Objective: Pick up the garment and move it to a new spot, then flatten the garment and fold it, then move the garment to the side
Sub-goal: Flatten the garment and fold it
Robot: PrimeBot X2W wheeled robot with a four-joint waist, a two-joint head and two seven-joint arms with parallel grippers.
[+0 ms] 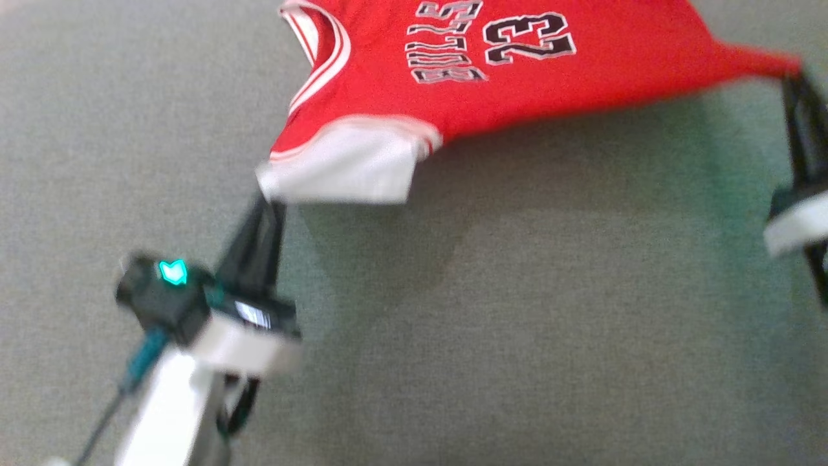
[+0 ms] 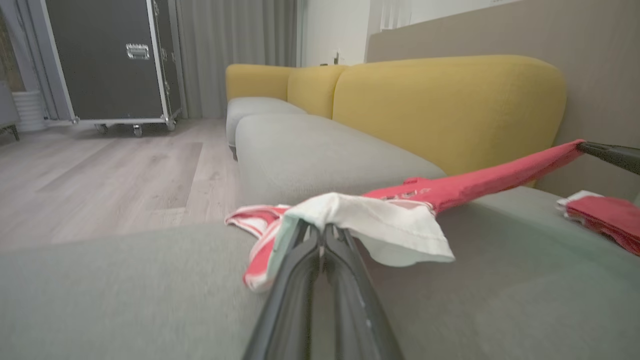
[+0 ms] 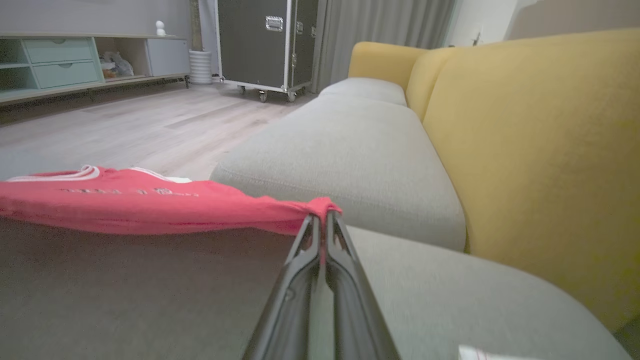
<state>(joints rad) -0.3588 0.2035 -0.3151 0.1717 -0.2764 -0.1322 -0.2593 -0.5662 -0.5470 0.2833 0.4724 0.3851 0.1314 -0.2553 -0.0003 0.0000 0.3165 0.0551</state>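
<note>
The garment (image 1: 517, 71) is a red basketball jersey with white trim and black lettering, stretched taut just above the grey couch seat (image 1: 517, 323). My left gripper (image 1: 265, 200) is shut on its white-lined corner (image 2: 380, 220), seen in the left wrist view at the fingertips (image 2: 322, 232). My right gripper (image 1: 792, 74) is shut on the opposite red corner, which bunches at its tips (image 3: 322, 215). The jersey (image 3: 125, 205) hangs between them, lifted, casting a shadow on the cushion below.
Yellow back cushions (image 2: 450, 110) run along the couch's far side. Another red and white cloth (image 2: 605, 215) lies on the seat past the right gripper. A black wheeled flight case (image 2: 110, 60) and wood floor (image 2: 100, 170) lie beyond the couch.
</note>
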